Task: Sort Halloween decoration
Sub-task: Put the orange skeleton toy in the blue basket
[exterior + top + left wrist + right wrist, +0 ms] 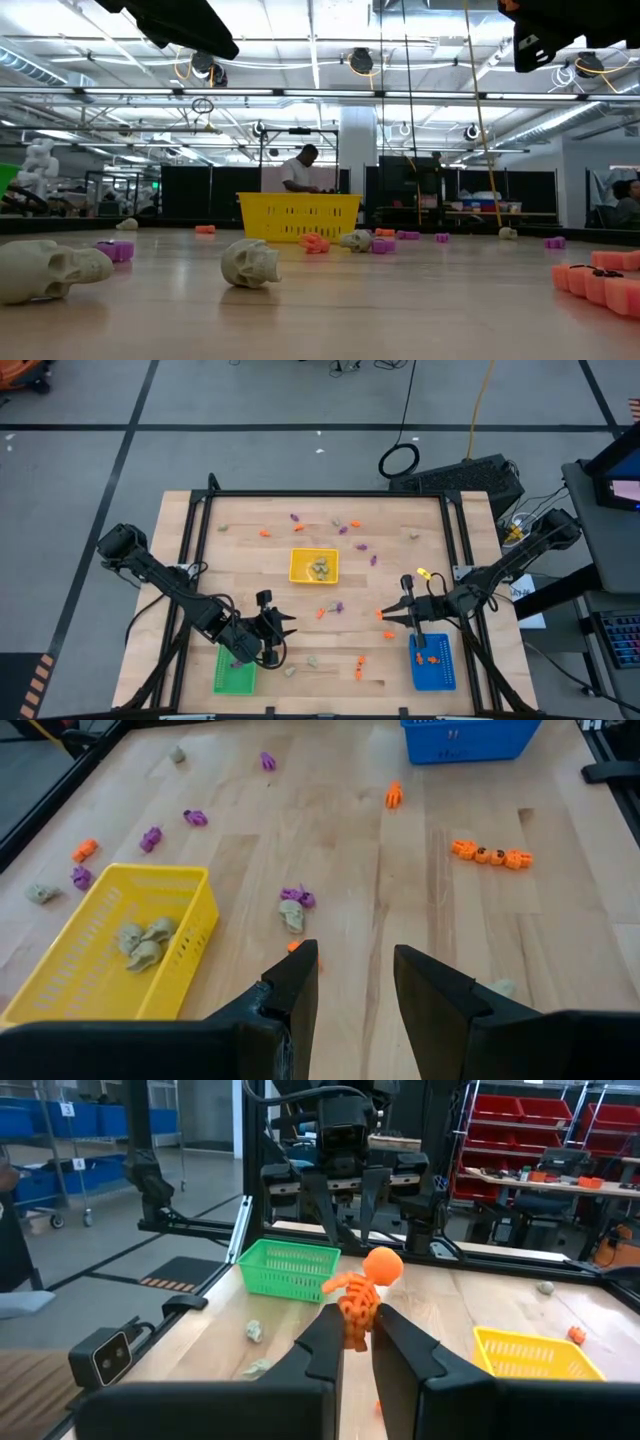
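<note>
High view: both arms over the wooden table (200, 560), trinkets scattered between three trays.
Right wrist view: right gripper (358, 1342) pinches an orange skeleton (362, 1292). Left wrist view: left gripper (355, 982) hangs spread, empty, near the yellow tray (110, 945) holding skulls (142, 941).

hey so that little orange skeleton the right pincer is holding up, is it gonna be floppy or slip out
The orange skeleton looks like thin moulded plastic, so probably light and fairly stiff. The right pincer pinches only its lower part, with the round head above the fingers, so it might pivot or slip. Its thin limbs could snag or snap.
</note>
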`<state>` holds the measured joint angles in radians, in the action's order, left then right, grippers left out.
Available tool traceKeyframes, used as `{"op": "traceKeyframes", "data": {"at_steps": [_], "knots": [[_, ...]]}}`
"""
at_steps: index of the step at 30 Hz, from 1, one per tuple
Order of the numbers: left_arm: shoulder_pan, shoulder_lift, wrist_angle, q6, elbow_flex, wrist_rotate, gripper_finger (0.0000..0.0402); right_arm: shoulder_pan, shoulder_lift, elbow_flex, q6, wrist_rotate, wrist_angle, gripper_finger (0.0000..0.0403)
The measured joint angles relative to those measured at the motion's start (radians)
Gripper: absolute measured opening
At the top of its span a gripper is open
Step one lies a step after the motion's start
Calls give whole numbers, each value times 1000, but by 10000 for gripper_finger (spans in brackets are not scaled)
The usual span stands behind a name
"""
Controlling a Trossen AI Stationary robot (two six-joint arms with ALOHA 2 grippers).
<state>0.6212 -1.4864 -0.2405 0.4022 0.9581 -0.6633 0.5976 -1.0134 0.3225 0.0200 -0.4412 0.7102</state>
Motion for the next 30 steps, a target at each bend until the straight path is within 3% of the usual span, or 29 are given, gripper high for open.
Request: {"op": "traceKeyframes", "data": {"at_steps": [7, 14, 23, 30], "knots": [[0, 0, 0, 0, 0, -1, 132, 0, 0, 0, 50, 0, -3, 25], [0, 0, 0, 0, 0, -1, 132, 0, 0, 0, 279, 0, -3, 25], [0, 0, 0, 0, 0, -1, 132, 0, 0, 0, 705, -1, -3, 25], [0, 0, 0, 0, 0, -1, 132, 0, 0, 0, 792, -2, -3, 25]]}}
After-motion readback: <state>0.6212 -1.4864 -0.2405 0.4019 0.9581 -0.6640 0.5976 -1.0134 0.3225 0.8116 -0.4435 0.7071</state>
